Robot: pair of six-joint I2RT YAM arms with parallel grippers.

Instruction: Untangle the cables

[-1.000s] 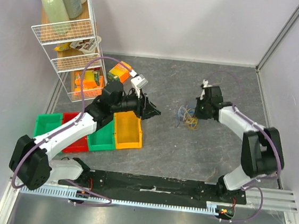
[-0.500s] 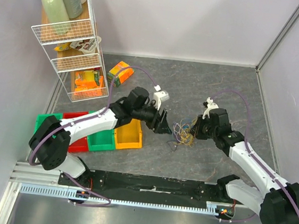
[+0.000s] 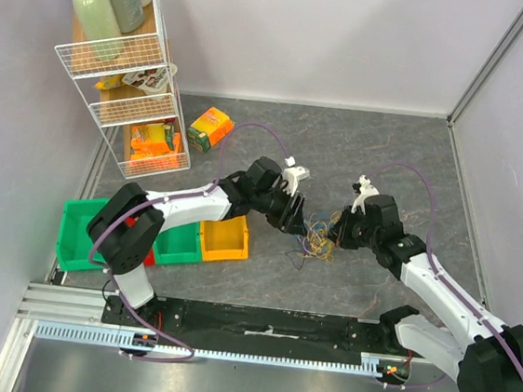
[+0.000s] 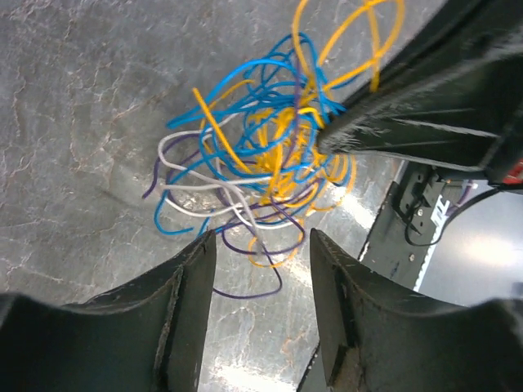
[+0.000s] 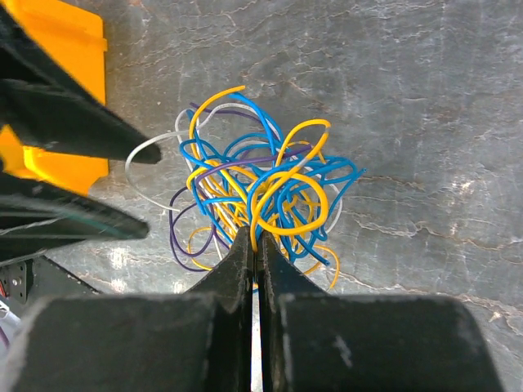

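The right gripper (image 5: 255, 238) is pinching shut on strands of the cables (image 5: 261, 192), which are bunching just ahead of its tips on the grey marbled tabletop (image 5: 425, 98). The left gripper (image 4: 261, 241) is holding its jaws apart, with the tangle just beyond them. Off to the right gripper's left, a yellow bin (image 5: 73, 57) is sitting partly cut off. Farther out, a wire rack (image 3: 126, 60) and pale walls (image 3: 353, 37) are bounding the table. Exactly which strands are being pinched is hard to make out.
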